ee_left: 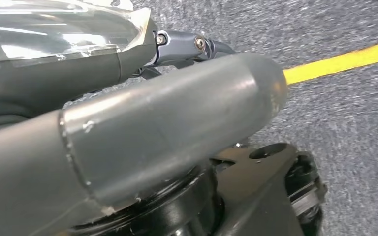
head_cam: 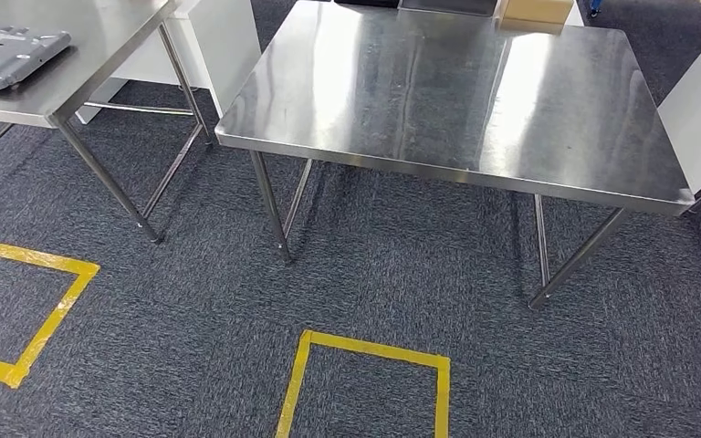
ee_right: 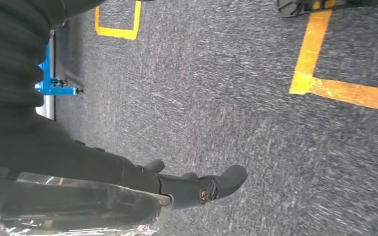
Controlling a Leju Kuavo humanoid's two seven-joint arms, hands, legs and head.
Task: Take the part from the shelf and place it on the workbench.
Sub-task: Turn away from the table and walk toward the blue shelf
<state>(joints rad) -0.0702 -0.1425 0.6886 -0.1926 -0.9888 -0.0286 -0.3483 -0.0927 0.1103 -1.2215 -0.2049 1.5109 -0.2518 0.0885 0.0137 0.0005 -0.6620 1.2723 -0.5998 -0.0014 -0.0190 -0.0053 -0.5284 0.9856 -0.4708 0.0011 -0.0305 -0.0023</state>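
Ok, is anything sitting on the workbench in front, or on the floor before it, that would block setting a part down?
Nothing visible does. The workbench top is bare over its near and middle area, and a cardboard box sits at its far edge. The carpet before it carries flat yellow tape squares.

Metal part [head_cam: 5, 57] on the left table [head_cam: 91, 55], cut by the picture's left edge.

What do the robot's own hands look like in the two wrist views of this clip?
The left hand shows a thick, smooth matte-grey thumb with scuffed edges, beside a glossy clear-wrapped cover and a bluish metal link with screws. The right hand has dark fingers with a brass-coloured screw and crinkled clear wrap.
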